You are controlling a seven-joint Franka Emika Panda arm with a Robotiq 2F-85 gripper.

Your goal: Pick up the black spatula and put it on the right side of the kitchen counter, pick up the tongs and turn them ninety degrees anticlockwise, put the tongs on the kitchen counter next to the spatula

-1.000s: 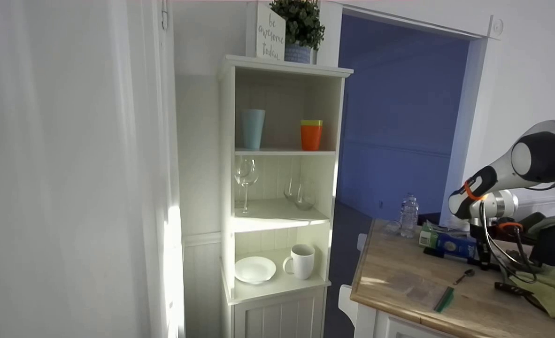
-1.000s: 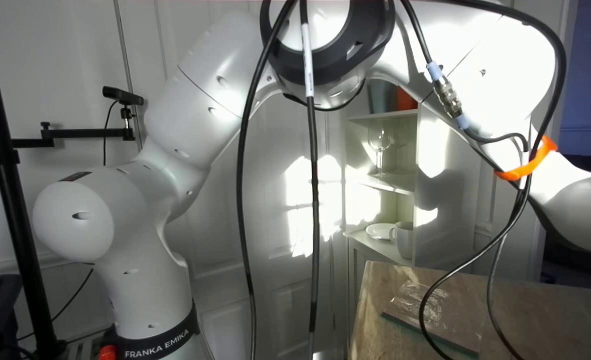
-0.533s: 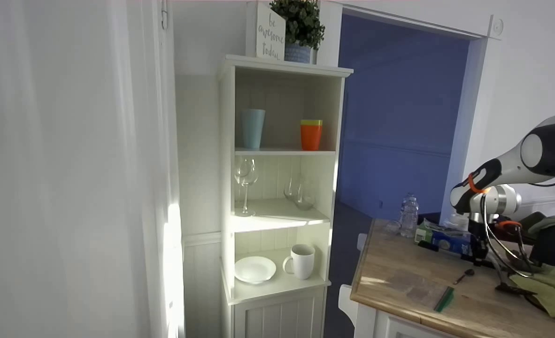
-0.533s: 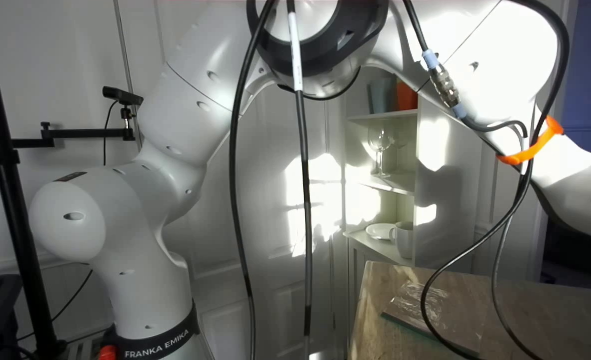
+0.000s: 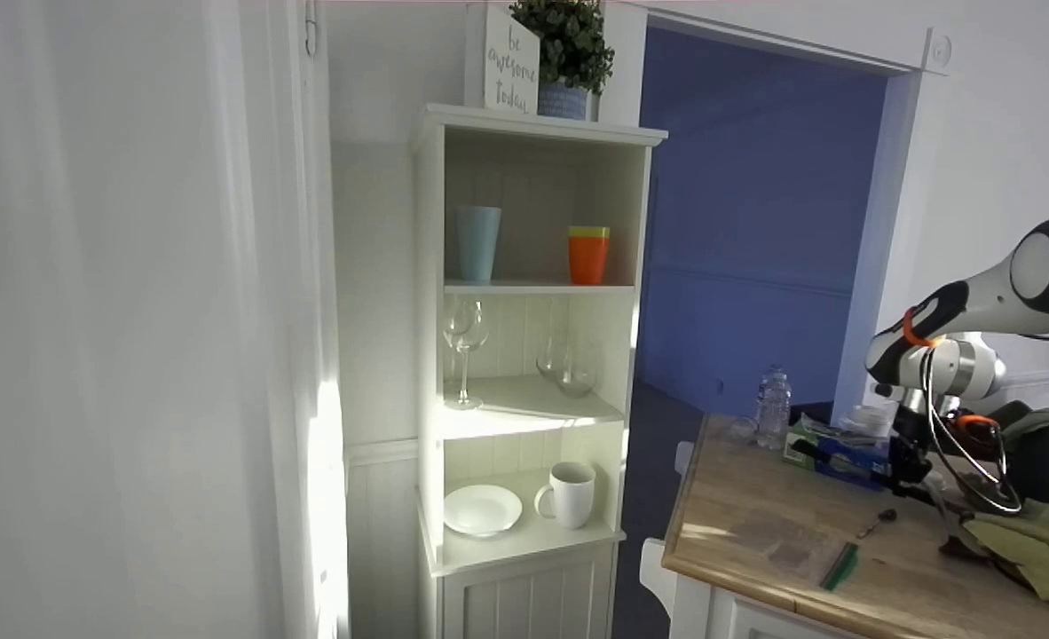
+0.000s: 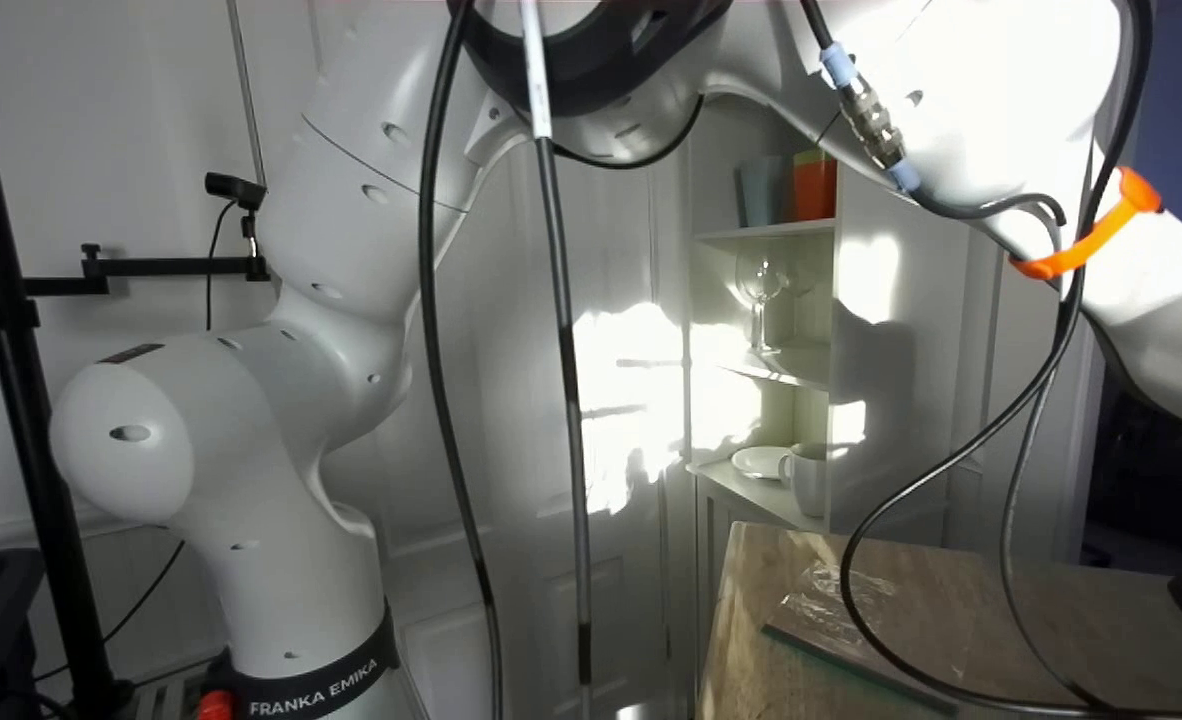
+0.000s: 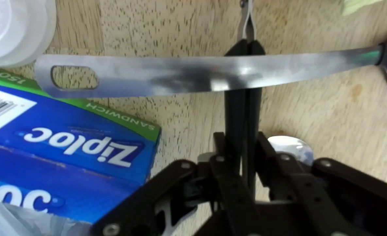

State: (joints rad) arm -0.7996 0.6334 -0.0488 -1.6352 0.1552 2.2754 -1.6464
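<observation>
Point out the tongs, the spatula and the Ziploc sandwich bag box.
Tongs (image 7: 235, 111), wrist view: on a black grip.
Spatula (image 7: 177, 77), wrist view: on its metal handle.
Ziploc sandwich bag box (image 7: 72, 144), wrist view: on its blue face.

The light-wood surface (image 5: 737, 486) carries an upright clear bottle (image 5: 772, 413), a blue Ziploc box (image 7: 67, 154), a flat plastic bag (image 5: 792, 548), a spoon (image 5: 886, 515), a green cloth (image 5: 1035, 543) and the spatula (image 7: 200, 75), perhaps touching only at one end.
</observation>
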